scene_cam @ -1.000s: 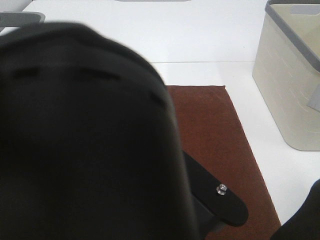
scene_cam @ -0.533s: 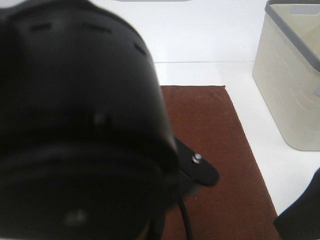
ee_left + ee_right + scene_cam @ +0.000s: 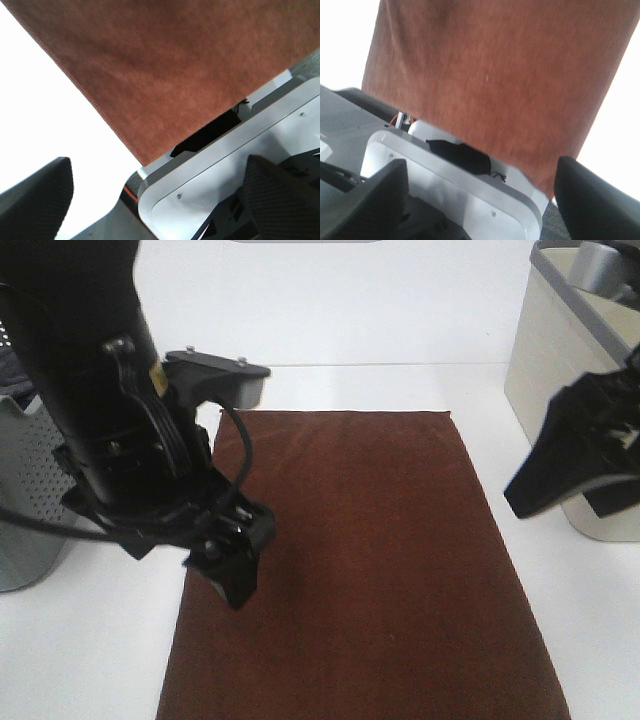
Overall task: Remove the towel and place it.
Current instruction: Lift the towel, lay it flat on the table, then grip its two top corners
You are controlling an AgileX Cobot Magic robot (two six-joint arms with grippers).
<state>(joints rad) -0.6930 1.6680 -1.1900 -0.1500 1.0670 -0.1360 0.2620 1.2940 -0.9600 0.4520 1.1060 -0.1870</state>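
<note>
The towel (image 3: 370,560), a large reddish-brown plush cloth, lies flat and spread out lengthwise on the white table (image 3: 400,320). It also fills the upper part of the left wrist view, towel (image 3: 165,60), and of the right wrist view, towel (image 3: 495,75). My left gripper (image 3: 236,585) hovers over the towel's left edge, open, with nothing between its fingers (image 3: 35,200). My right gripper (image 3: 545,480) hangs to the right of the towel, in front of the beige basket. It is open too, and its fingers (image 3: 600,200) hold nothing.
A beige basket (image 3: 575,410) with a grey rim stands at the right of the table. A grey perforated basket (image 3: 25,500) stands at the left, partly behind my left arm. A silver frame (image 3: 225,165) shows just beyond the towel's near edge in both wrist views.
My left arm, which blocked most of the high view, has drawn back and left, uncovering most of the towel. My right gripper has come into view at the right.
</note>
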